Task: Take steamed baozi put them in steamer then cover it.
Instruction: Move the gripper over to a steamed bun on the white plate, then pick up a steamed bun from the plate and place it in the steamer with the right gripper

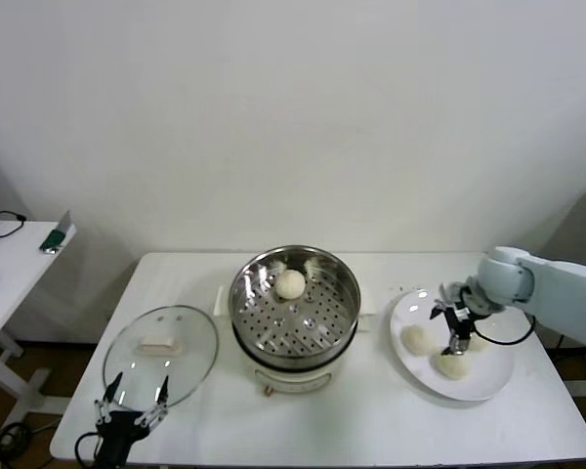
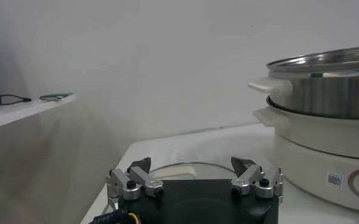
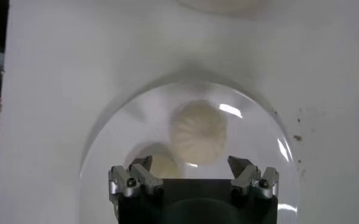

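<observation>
The steamer (image 1: pixel 295 315) stands mid-table on its cream pot base (image 1: pixel 291 376) and holds one baozi (image 1: pixel 290 283) at its far side. Three baozi (image 1: pixel 417 339) lie on a white plate (image 1: pixel 488 381) at the right. My right gripper (image 1: pixel 456 330) hovers open just over them. In the right wrist view it (image 3: pixel 190 163) is open over the plate (image 3: pixel 118 134), with one baozi (image 3: pixel 199 132) ahead between the jaws and another (image 3: pixel 161 165) partly hidden. The glass cover (image 1: pixel 161 342) lies flat at the left. My left gripper (image 1: pixel 132 396) is open at its near edge.
In the left wrist view the open gripper (image 2: pixel 191 165) faces the cover (image 2: pixel 180 170), with the steamer (image 2: pixel 325 85) on its base to one side. A small white side table (image 1: pixel 20 249) with a few items stands off the left end.
</observation>
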{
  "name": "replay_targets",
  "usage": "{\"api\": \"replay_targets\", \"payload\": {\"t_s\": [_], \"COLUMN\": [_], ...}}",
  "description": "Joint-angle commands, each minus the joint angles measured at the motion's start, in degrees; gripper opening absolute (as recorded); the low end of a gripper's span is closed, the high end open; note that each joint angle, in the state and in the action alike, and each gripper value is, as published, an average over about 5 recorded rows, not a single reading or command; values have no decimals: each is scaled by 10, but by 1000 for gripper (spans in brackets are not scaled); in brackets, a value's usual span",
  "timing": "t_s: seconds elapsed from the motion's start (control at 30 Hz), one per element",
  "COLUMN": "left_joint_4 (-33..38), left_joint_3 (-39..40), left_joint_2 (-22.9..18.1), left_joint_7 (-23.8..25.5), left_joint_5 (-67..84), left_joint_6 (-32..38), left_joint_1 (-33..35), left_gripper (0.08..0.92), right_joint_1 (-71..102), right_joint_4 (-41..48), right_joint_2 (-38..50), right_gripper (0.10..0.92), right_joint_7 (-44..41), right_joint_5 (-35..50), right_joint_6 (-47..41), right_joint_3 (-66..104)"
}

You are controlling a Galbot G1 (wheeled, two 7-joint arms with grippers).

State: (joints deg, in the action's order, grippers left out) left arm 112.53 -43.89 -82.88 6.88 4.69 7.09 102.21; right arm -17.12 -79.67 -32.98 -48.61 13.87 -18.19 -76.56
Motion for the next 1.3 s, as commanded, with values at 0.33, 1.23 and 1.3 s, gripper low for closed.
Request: {"api": "replay_targets", "payload": {"t_s": [0.33, 1.23, 1.3], "left_joint_4": [-2, -2, -2], "left_joint_3": [-4, -4, -4], "left_joint_2": [0, -5, -5], "left_joint_7": [-1, -4, -5], "left_joint_5": [0, 0, 0], "left_joint_6": [2, 0, 0], "left_joint_1": [1, 1, 1], "left_gripper": [823, 823, 823], "right_joint_1": [108, -84, -177], "right_joint_4": [70, 24, 10], "right_joint_2": [-53, -29, -33], "right_gripper": [822, 628, 628], "right_joint_7": [17, -33, -43], "right_joint_5": [-23, 46, 87], "right_joint_6": [-15, 3, 11], "right_joint_3": [105, -18, -85]}}
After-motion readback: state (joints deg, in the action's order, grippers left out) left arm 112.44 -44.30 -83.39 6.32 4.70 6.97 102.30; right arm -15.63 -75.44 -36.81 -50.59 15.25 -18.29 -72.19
